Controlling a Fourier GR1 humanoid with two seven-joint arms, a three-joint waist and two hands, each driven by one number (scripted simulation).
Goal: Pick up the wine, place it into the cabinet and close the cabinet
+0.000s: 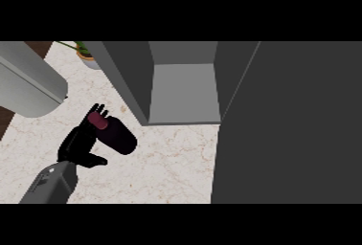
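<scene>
- A dark, maroon-capped wine bottle (113,133) is standing beside the robot's black left hand (79,143), whose fingers are open above the pale marble counter (163,162).
- Up and to the right of the hand, a grey open cabinet (182,91) is showing its bare shelf, its wide door (290,124) standing open.
- Beyond the hand, a potted green plant (84,53) is sitting at the counter's far edge.
</scene>
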